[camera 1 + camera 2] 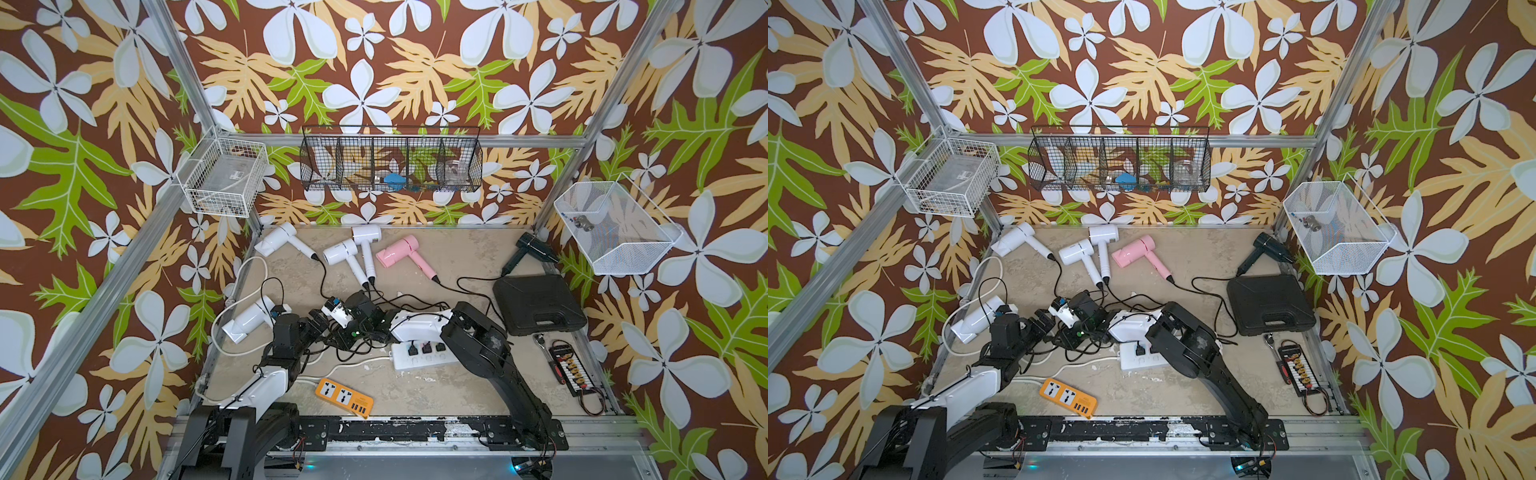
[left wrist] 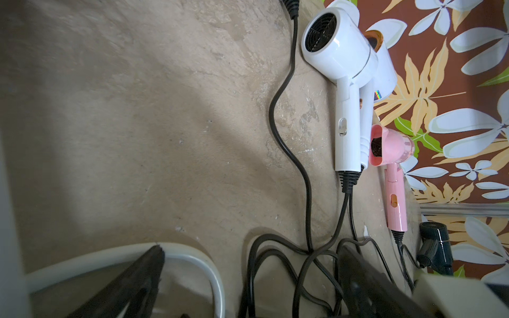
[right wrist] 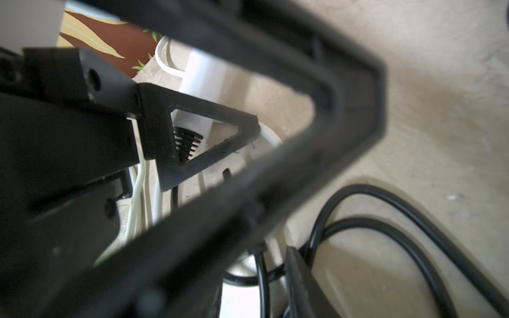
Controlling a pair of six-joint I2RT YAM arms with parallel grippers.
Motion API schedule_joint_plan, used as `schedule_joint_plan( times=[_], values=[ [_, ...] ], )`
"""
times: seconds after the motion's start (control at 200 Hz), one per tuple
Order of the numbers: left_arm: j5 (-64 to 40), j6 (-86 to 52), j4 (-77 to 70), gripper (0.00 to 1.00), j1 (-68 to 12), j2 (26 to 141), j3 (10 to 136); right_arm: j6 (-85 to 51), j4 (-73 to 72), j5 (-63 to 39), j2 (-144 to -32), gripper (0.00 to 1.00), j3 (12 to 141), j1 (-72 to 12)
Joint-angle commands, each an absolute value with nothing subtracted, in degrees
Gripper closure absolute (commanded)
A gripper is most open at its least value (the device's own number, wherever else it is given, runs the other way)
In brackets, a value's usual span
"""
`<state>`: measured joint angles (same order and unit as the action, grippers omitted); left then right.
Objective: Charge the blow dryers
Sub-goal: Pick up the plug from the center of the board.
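Observation:
Several blow dryers lie on the table: white ones [image 1: 282, 243] [image 1: 345, 253] [image 1: 368, 239] along the back, a pink one [image 1: 401, 251], a black one [image 1: 536, 247] at the right, and a white one [image 1: 249, 320] at the left. Their black cords [image 2: 286, 154] tangle mid-table. Three black plugs show on the long white power strip [image 1: 419, 355], partly hidden by my right arm. My left gripper [image 2: 252, 253] is open over loose cords and a white cable [image 2: 209, 261]. My right gripper [image 1: 345, 332] sits close opposite it. A black cord [image 3: 261, 275] runs past its one visible finger [image 3: 297, 269]; the left gripper's fingers hide the rest.
An orange power strip [image 1: 343, 397] lies near the front edge. A black case [image 1: 538, 303] and a bit holder [image 1: 567, 365] sit at the right. Wire baskets [image 1: 390, 160] [image 1: 615, 228] [image 1: 224, 176] hang on the walls.

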<state>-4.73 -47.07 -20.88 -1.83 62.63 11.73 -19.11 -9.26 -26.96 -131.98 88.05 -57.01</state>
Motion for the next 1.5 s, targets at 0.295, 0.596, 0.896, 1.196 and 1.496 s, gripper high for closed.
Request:
schedule_joint_plan(
  times=[0.295, 0.596, 0.896, 1.196, 1.496],
  values=[
    [-4.92, -46.23, -20.79, 0.00, -1.76, 64.42, 12.36, -16.02, -6.45, -25.60, -135.42, 0.70, 90.91, -57.13],
    [-5.18, -46.23, -21.01, 0.00, -1.76, 63.74, 12.24, -15.29, -6.15, -24.79, -134.70, 0.91, 90.66, -57.12],
    [-3.39, -45.49, -18.15, 0.00, -1.76, 58.10, 12.22, -14.41, -6.45, -22.40, -128.13, 1.00, 87.43, -57.02],
    [-4.62, -46.63, -12.27, 0.00, -1.76, 50.26, 13.35, -18.62, -7.41, -17.56, -115.88, 1.00, 79.57, -54.93],
    [-10.11, -56.92, 11.09, 0.00, -1.76, 46.45, 16.55, -22.94, -9.49, -18.72, -104.89, 1.00, 67.97, -50.16]
  ],
)
